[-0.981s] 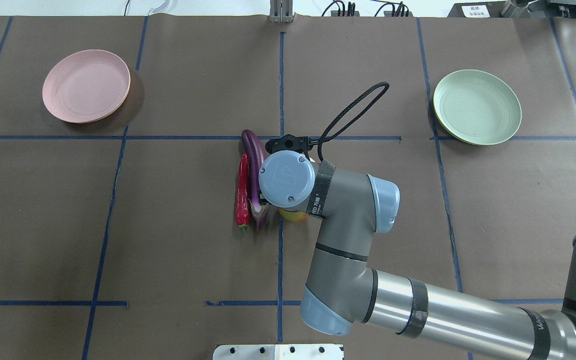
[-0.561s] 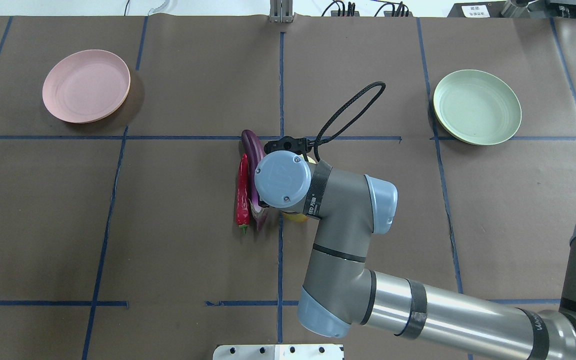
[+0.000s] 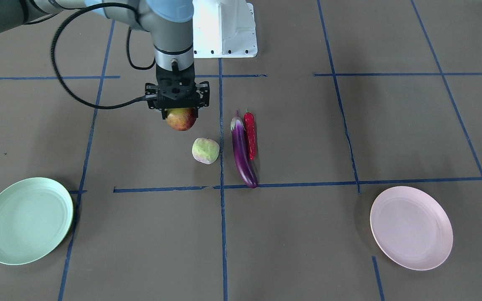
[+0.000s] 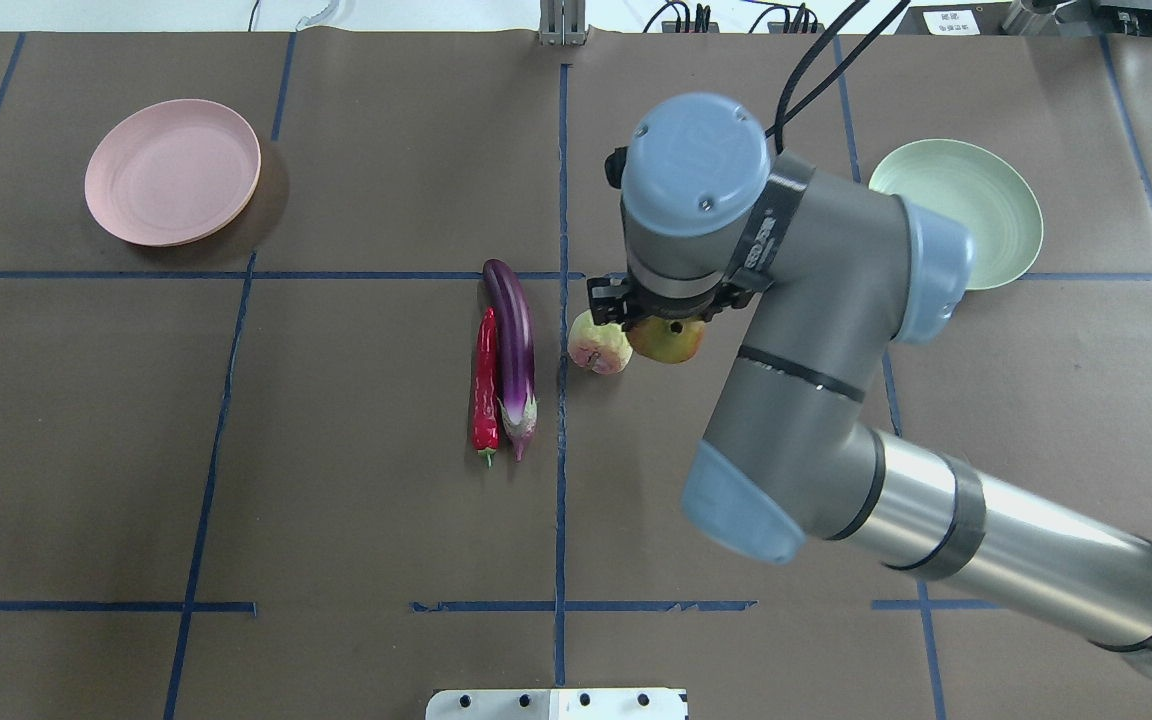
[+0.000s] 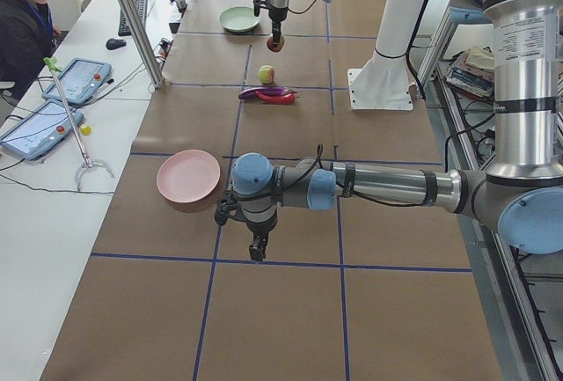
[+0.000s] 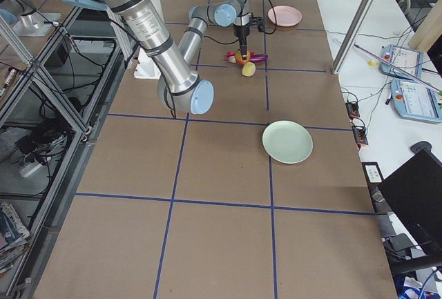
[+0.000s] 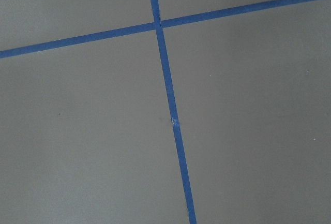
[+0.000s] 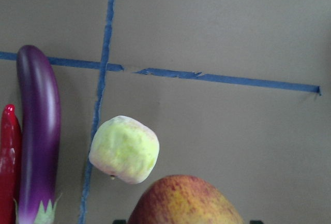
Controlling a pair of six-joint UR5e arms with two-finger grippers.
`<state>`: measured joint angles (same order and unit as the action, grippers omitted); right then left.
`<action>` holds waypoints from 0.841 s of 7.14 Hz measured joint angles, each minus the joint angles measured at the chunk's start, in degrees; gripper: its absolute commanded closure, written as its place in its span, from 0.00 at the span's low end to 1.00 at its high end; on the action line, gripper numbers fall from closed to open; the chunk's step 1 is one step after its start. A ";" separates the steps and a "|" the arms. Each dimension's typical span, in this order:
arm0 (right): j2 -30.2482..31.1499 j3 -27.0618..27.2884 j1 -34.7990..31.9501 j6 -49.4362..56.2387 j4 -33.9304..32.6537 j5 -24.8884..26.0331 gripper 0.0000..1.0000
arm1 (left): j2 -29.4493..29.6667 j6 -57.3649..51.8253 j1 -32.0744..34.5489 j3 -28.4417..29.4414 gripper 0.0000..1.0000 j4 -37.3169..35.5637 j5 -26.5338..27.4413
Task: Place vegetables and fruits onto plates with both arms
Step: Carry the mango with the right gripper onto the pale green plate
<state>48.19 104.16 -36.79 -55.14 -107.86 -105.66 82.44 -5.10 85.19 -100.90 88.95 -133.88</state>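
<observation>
My right gripper is shut on the red-and-yellow pomegranate and holds it above the table; the fruit also shows in the overhead view and the right wrist view. The bumpy pale-green fruit lies on the table just beside it. The purple eggplant and the red chili lie side by side near the centre. The mint plate and the pink plate hold nothing. My left gripper hovers well above the table near the pink plate; I cannot tell whether it is open or shut.
Blue tape lines cross the brown table cover. The white base block stands at the robot's side. An operator sits at a side desk with tablets.
My right arm has risen from low over the pile, lifting the pomegranate and shifting toward the mint plate's side. The bumpy fruit, hidden before, now shows.
</observation>
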 measured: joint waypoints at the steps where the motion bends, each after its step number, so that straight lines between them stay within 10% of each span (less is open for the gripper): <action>1: 2.94 0.16 -5.58 7.64 1.45 -4.06 0.98 | 0.00 0.00 -0.02 0.00 0.00 -0.02 -0.02; 6: 19.12 -15.13 -26.74 39.20 24.29 -21.68 0.94 | 0.06 -0.02 -0.03 0.00 0.00 -0.09 -0.01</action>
<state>67.31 89.04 -63.53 -15.94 -83.57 -127.34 82.50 -5.12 85.16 -100.90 88.86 -133.89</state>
